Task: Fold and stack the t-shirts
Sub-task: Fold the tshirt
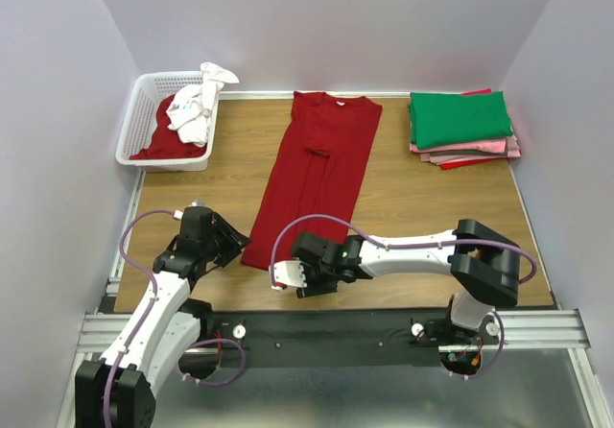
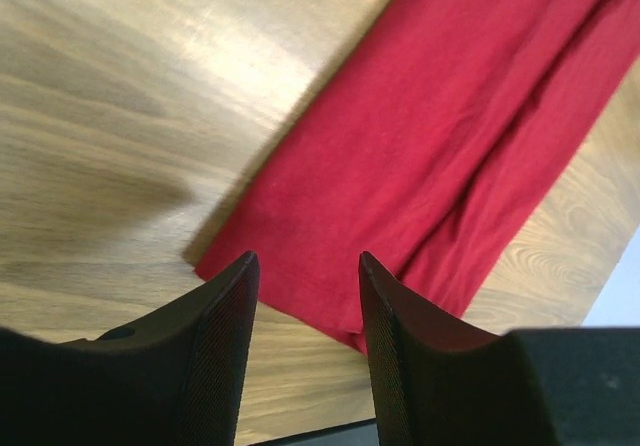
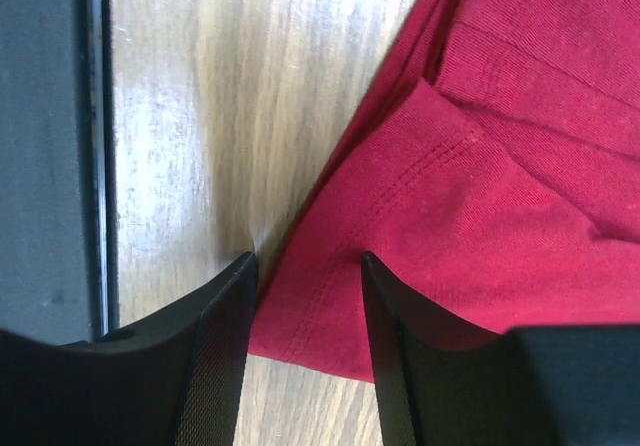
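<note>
Laid lengthwise down the middle of the bench [image 1: 422, 217], sides turned in, collar far and hem near: a dark red t-shirt [image 1: 317, 169], with folded ones stacked at the far right under a green t-shirt [image 1: 459, 119]. Half open and empty, the left pincer [image 2: 306, 271] and right pincer [image 3: 306, 266], poised at the hem's two near corners. Likely light, limp and prone to sagging, so better pinched right at those corners through every layer, both sides lifted together.
</note>
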Action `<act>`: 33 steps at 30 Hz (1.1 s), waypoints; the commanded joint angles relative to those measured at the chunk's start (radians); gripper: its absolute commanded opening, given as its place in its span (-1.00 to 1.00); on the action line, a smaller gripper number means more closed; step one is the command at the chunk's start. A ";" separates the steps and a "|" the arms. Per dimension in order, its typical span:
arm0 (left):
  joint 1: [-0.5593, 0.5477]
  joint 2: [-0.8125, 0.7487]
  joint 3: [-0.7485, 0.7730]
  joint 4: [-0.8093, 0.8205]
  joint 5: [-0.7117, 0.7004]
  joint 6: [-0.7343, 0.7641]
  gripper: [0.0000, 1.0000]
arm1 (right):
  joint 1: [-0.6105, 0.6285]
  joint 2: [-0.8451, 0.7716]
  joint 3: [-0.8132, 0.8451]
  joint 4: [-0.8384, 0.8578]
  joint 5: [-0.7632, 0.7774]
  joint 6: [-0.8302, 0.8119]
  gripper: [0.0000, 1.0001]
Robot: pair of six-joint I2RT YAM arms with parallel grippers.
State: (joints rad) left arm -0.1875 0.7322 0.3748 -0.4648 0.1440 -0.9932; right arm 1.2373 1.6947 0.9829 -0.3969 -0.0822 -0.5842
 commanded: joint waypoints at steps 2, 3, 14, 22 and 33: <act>-0.006 0.024 -0.024 0.026 0.028 -0.015 0.04 | 0.007 0.017 0.017 0.015 0.047 0.015 -0.03; -0.006 0.027 -0.024 0.028 0.029 -0.013 0.04 | 0.008 0.017 0.016 0.015 0.045 0.015 -0.05; -0.056 0.064 -0.027 0.011 0.049 -0.018 0.13 | 0.008 -0.009 -0.004 0.015 0.024 0.020 -0.40; -0.164 0.128 -0.020 0.005 0.020 -0.071 0.22 | 0.008 -0.043 -0.023 0.003 -0.002 0.014 -0.60; -0.182 0.194 -0.048 0.028 -0.012 -0.108 0.26 | 0.008 -0.121 -0.072 -0.029 -0.063 -0.023 -0.65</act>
State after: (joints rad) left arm -0.3634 0.8883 0.3527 -0.4488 0.1574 -1.0794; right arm 1.2369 1.6199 0.9421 -0.3985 -0.0952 -0.5827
